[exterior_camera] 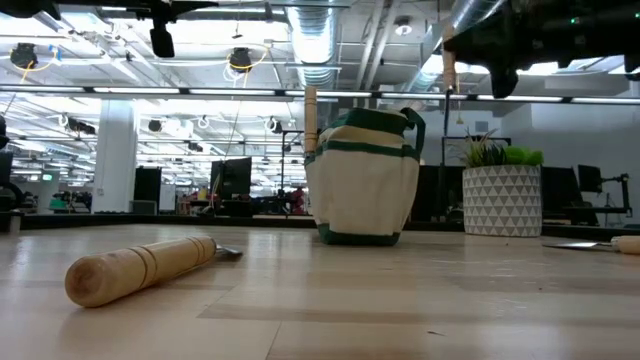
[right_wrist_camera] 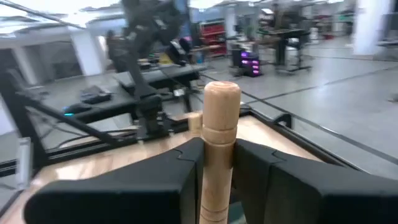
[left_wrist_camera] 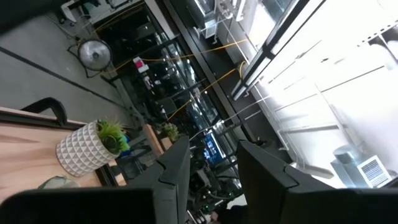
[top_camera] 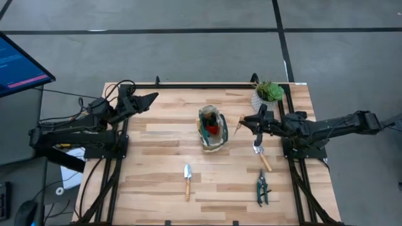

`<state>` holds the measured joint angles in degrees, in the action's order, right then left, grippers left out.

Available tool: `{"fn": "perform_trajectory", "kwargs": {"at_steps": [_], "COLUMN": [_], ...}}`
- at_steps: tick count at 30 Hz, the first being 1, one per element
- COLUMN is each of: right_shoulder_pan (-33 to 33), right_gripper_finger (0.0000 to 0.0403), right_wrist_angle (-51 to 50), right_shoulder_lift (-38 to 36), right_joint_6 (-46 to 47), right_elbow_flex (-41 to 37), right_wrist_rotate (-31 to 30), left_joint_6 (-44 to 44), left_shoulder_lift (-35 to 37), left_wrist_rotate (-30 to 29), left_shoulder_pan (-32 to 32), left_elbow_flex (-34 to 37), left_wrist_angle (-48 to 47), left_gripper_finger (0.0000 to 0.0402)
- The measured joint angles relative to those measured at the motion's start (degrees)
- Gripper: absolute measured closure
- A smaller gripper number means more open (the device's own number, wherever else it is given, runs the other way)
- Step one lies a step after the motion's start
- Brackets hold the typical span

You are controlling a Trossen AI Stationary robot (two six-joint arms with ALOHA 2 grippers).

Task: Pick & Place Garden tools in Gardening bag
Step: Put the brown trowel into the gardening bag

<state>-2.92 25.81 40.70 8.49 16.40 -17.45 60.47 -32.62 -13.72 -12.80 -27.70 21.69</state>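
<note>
The right gripper (top_camera: 242, 123) hangs above the pale wooden plank table (top_camera: 163, 150), right of centre in the high view, just beside the small beige fabric gardening bag with dark green trim (top_camera: 212, 129). Its fingers (right_wrist_camera: 180, 168) are clamped on the round wooden handle of a hand tool (right_wrist_camera: 217, 143), which stands upright between them in the right wrist view; the tool's working end is hidden. The bag stands upright at the middle of the table, with something red showing inside it and a wooden handle sticking up at its side in the low view.

On the table lie a silver-bladed trowel with a wooden handle (top_camera: 187, 180) at lower centre, a second wooden-handled tool (top_camera: 261, 157) at lower right, and green-handled pruning shears (top_camera: 262, 188) below that. A green plant in a white patterned pot (top_camera: 266, 95) sits at the upper right corner.

The left gripper (top_camera: 149, 98) waits at the upper left edge of the table, fingers (left_wrist_camera: 177, 168) slightly apart, holding nothing.
</note>
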Motion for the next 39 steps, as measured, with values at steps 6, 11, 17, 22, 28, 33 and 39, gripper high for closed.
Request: {"fn": "perform_trajectory", "kwargs": {"at_steps": [6, 11, 17, 22, 28, 33, 39], "right_shoulder_pan": [0.9, 0.6, 0.8, 1.7, 3.1, 3.5, 3.4], "right_gripper_finger": [0.0351, 0.0351, 0.0351, 0.0351, 0.0351, 0.0351, 0.0351], "right_wrist_angle": [5.4, 9.3, 18.6, 20.2, 20.4, 22.9, 26.5], "right_shoulder_lift": [5.3, 10.2, 14.9, 16.0, 17.4, 21.3, 25.5], "right_joint_6": [0.6, 2.1, 1.8, 1.7, 0.6, 0.8, 1.0], "right_elbow_flex": [0.0, 0.0, 0.0, 0.0, 0.0, 0.0, 0.0], "right_wrist_rotate": [3.4, 4.2, 5.0, 5.6, 5.6, 7.7, 8.7], "left_joint_6": [0.0, 0.0, 0.0, -0.1, -0.2, -0.2, -0.2], "left_shoulder_lift": [0.0, 0.0, 0.0, 0.0, 0.0, 0.0, 0.0], "left_wrist_rotate": [0.0, 0.0, 0.0, 0.0, 0.0, 0.0, -0.1], "left_shoulder_pan": [0.0, 0.0, 0.0, 0.0, 0.0, 0.0, 0.0], "left_elbow_flex": [0.0, 0.0, 0.0, 0.0, 0.0, 0.0, 0.0], "left_wrist_angle": [0.4, 0.5, 0.6, 0.8, 0.9, 1.1, 1.2], "left_gripper_finger": [0.0300, 0.0300, 0.0300, 0.0300, 0.0300, 0.0300, 0.0300]}}
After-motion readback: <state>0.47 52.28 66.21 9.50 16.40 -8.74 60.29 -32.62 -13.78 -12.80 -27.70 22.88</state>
